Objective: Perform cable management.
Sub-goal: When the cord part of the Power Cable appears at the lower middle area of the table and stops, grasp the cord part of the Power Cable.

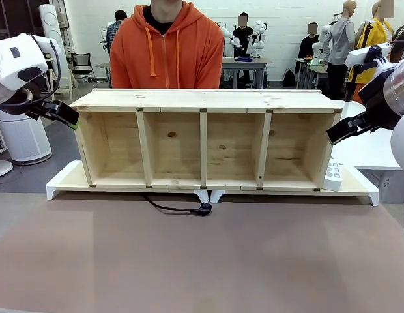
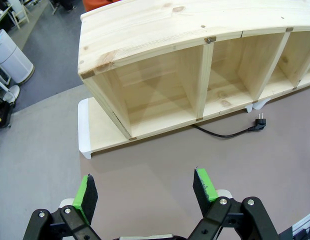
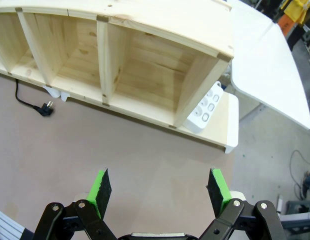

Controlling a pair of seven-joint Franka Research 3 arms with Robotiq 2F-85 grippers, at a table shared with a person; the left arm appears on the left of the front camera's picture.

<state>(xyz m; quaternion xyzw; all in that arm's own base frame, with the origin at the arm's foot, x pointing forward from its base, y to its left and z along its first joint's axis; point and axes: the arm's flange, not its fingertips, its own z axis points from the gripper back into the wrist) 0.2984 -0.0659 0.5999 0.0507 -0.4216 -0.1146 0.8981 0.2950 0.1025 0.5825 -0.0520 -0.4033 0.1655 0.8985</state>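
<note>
The thin black power cable (image 1: 171, 207) lies on the brown-grey surface (image 1: 202, 267), coming out from under the front edge of the long pale wooden shelf unit (image 1: 208, 100). It curves a short way along that edge, and its small black plug (image 1: 205, 208) rests flat just in front of the middle divider. The shelf unit has four open compartments facing the robot's side and sits on white-edged boards (image 1: 62, 181). A white power strip (image 1: 332, 176) leans against its right end. The left end effector (image 2: 146, 189) hangs above the surface off the shelf's left end, its green-padded fingers wide apart with nothing between them. The right end effector (image 3: 160, 187) hangs off the right end, its fingers likewise spread and empty. Both are well apart from the cable. A person in an orange hoodie (image 1: 166, 52) stands behind the shelf.
</note>
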